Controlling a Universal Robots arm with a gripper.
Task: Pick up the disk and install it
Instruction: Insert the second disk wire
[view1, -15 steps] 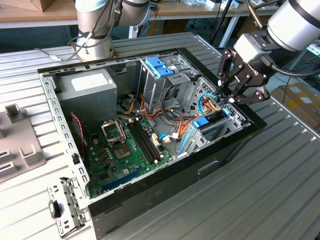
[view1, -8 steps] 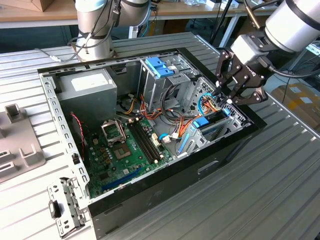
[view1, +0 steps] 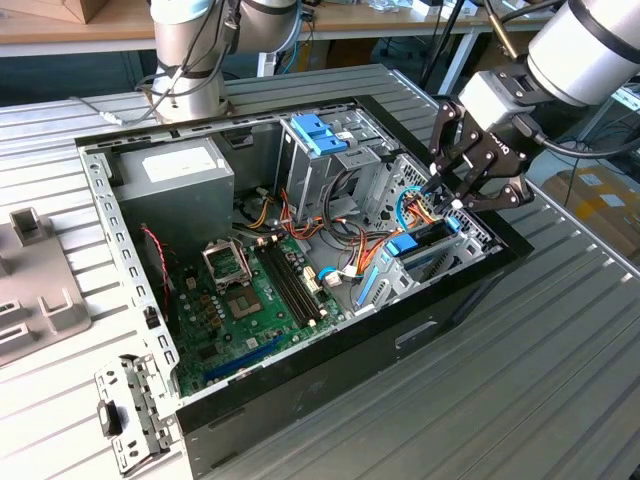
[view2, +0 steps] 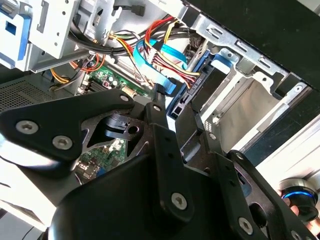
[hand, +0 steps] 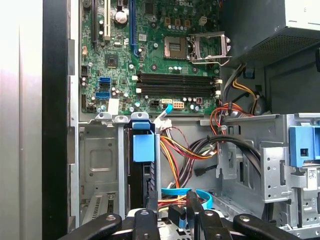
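The disk (view1: 430, 250), dark with bright blue rails, sits edge-up in the metal drive bay at the front corner of the open computer case (view1: 330, 355), on the exterior view's right. In the first wrist view the disk (hand: 142, 175) stands in its slot with the blue tab (hand: 143, 147) at its far end. My gripper (view1: 455, 205) hangs just above the disk's cable end, inside the case. In the second wrist view the gripper (view2: 167, 107) points at the disk (view2: 197, 92) and at a blue cable plug (view2: 164, 87) right beside it.
Red, yellow and blue cables (view1: 350, 240) crowd the space beside the bay. The motherboard (view1: 250, 300) lies on the case floor, with a grey power supply (view1: 175, 175) at the back. A pale blue latch (view1: 320, 135) tops the upper cage. A loose metal bracket (view1: 125, 410) lies on the table.
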